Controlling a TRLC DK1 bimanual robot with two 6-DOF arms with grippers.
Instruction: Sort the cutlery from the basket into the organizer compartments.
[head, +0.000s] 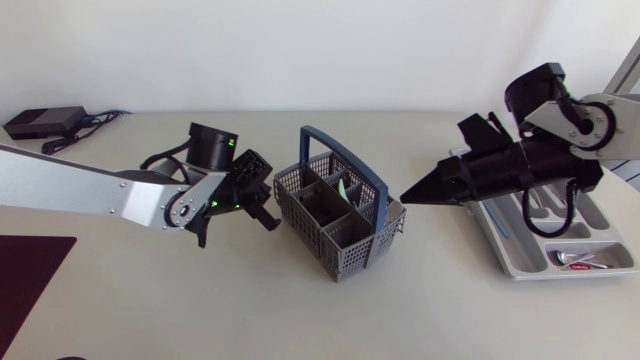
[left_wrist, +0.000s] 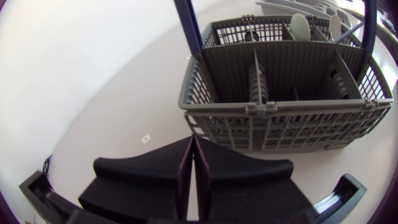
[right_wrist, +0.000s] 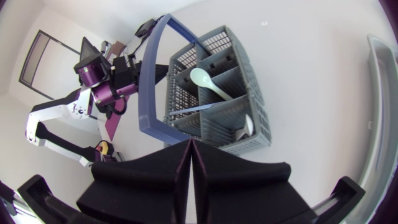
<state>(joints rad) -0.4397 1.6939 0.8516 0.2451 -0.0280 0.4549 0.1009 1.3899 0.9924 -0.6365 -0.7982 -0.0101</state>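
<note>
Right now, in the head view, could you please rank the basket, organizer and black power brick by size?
Largest: basket and organizer, about alike; my right arm covers part of the organizer.
Smallest: black power brick.

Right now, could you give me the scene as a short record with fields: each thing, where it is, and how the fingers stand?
basket: grey, blue handle, between the two grippers
in basket: pale spoon; second pale utensil
organizer: grey, under the right arm
in organizer: metal cutlery, more than one compartment
left gripper: beside the basket, fingers shut, empty
right gripper: points at the basket from the organizer side, fingers shut, empty
</note>
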